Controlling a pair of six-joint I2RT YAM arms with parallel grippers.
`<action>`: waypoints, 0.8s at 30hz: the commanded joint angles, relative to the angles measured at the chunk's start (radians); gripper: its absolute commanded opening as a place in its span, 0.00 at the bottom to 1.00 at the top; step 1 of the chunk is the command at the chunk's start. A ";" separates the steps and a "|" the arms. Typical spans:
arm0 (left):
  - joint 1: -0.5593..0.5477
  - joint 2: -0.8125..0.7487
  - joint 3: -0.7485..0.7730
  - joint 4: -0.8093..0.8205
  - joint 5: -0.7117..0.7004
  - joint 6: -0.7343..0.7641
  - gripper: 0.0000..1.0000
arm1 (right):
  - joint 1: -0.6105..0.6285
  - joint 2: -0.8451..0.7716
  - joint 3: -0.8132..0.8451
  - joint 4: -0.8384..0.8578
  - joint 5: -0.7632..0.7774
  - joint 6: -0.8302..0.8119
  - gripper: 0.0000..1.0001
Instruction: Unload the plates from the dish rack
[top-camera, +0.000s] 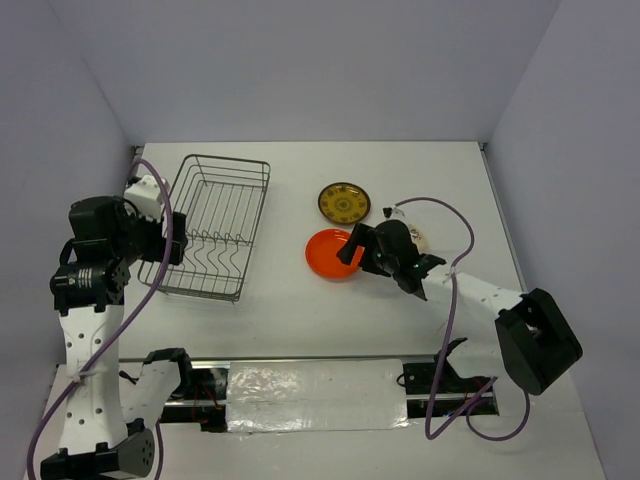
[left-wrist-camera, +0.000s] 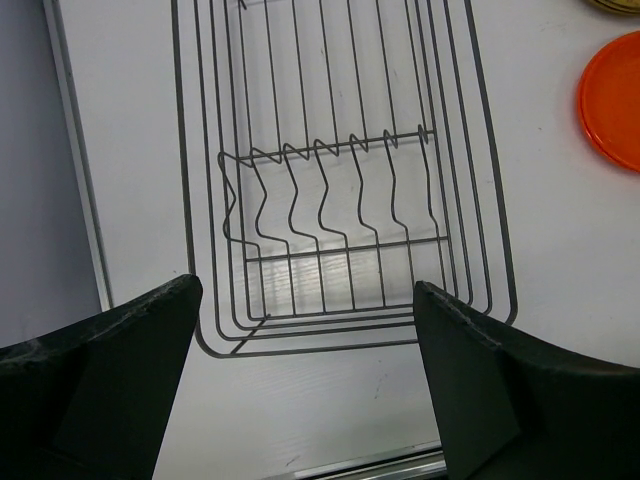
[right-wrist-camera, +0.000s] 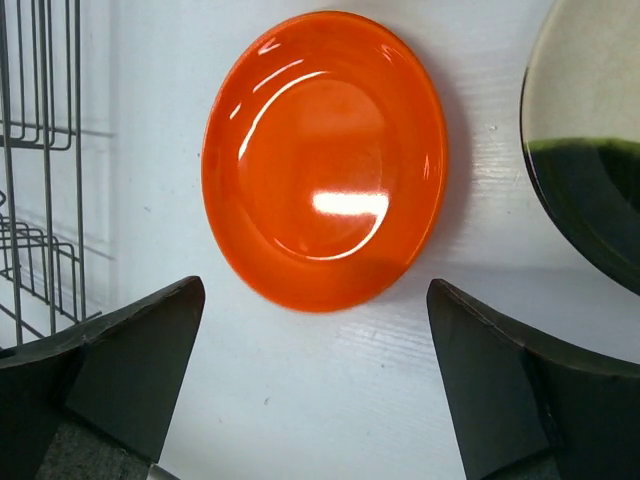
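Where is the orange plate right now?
In the top view the orange plate lies flat on the table, right of the dish rack and just below the gold-patterned plate.

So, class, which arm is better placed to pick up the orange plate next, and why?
Right. The right gripper is open directly over the orange plate, which sits centred in its wrist view. The left gripper, also open, is over the dish rack, well away from that plate.

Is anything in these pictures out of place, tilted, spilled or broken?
Nothing stands out. The dish rack sits empty and level; the orange plate and the gold-patterned plate lie flat beside it, both whole.
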 joint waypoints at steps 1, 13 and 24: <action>0.000 -0.023 -0.003 0.020 0.003 0.022 0.99 | 0.032 0.015 0.110 -0.114 0.044 -0.054 1.00; 0.000 -0.069 -0.034 0.121 -0.221 -0.160 1.00 | 0.238 -0.257 0.363 -0.579 0.439 -0.238 1.00; 0.001 -0.329 -0.222 0.235 -0.254 -0.341 0.99 | 0.244 -0.631 0.687 -1.031 0.656 -0.415 1.00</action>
